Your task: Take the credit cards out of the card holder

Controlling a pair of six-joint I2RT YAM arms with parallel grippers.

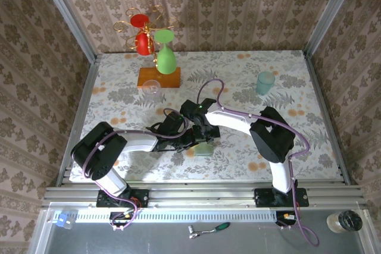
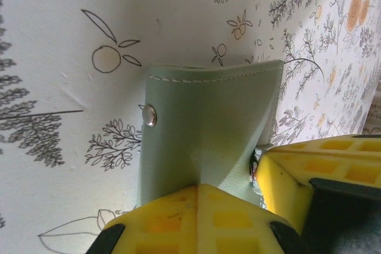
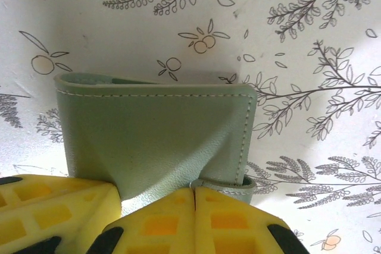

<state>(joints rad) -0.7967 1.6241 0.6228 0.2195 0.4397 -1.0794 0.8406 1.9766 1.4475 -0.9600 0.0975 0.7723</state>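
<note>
The card holder (image 1: 204, 149) is a pale sage-green wallet at the middle of the table, where both arms meet. In the left wrist view the card holder (image 2: 208, 123) stands folded with a metal snap (image 2: 149, 115) on its left edge. My left gripper (image 2: 202, 187) is shut, pinching the wallet's near flap. The right gripper's yellow finger (image 2: 321, 171) touches the wallet's right side. In the right wrist view my right gripper (image 3: 194, 191) is shut on the card holder (image 3: 155, 135) at its lower edge, beside the closure strap (image 3: 229, 185). The credit cards are hidden.
A wooden stand (image 1: 159, 77) with red and green glasses on a gold wire rack sits at the back left, with a clear glass (image 1: 152, 85) in front of it. A teal cup (image 1: 265, 81) stands at the back right. Metal rails border the table.
</note>
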